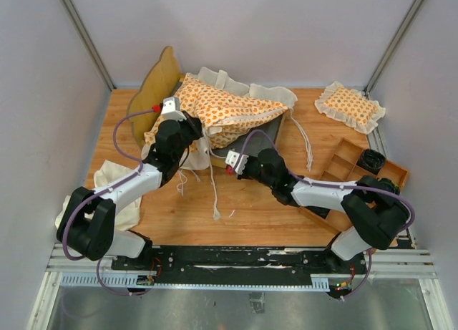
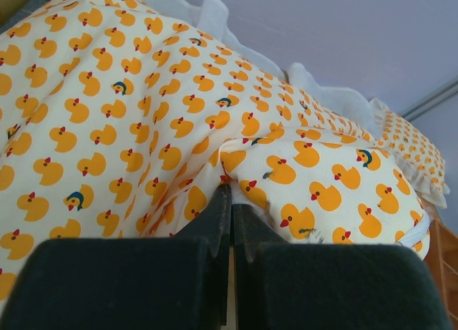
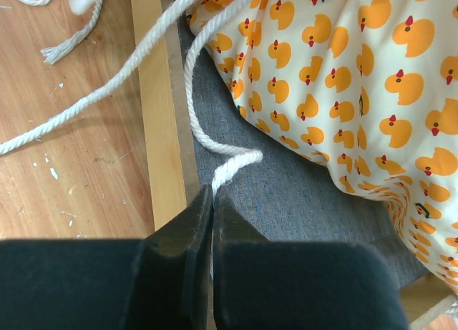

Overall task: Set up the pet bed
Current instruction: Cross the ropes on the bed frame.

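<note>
Nearest me, my right gripper (image 3: 213,190) is pressed together on the limp tie string (image 3: 215,147), I judge, above the bed frame (image 3: 161,129) rail. My left gripper (image 2: 230,201) is pressed shut against the duck-print cushion (image 2: 143,94), though I cannot tell if cloth is caught. The cushion lies bunched and tilted across the frame at the table's far left. It looks light, soft and floppy, so I would grip a ruffled corner, not the string.

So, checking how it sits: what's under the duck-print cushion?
Beneath the cushion, at its edge, the bed frame shows its grey fabric base, a tie string lying across it. The rest of the base is covered.
</note>
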Action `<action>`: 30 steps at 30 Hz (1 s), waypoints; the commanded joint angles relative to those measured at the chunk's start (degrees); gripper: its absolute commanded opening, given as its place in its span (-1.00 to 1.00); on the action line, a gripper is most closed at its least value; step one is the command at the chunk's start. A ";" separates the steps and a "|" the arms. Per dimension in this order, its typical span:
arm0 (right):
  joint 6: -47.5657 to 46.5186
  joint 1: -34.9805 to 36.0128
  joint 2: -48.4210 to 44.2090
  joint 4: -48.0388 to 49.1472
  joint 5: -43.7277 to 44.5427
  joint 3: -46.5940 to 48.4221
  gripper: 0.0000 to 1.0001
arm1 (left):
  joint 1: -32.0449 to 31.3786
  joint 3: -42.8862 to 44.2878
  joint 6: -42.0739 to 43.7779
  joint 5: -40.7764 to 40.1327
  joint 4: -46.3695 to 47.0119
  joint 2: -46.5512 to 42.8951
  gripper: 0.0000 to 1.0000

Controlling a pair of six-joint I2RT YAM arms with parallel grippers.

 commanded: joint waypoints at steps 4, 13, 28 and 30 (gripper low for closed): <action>7.85 0.95 -0.35 3.48 1.22 -0.28 -0.99 | 1.04 -0.22 0.22 -0.68 1.67 -1.08 -0.99; 20.90 -4.47 -4.18 1.76 -3.77 1.14 -0.99 | 1.21 -0.54 -0.05 -0.38 1.86 -1.08 -0.99; 42.91 -9.25 -4.18 -8.96 -7.73 1.47 -0.99 | 1.31 -0.95 -0.22 0.16 1.82 -1.22 -1.00; 44.20 -8.65 -2.82 -8.62 -8.35 2.26 -0.99 | 1.31 -1.00 -0.18 0.04 1.76 -1.48 -0.99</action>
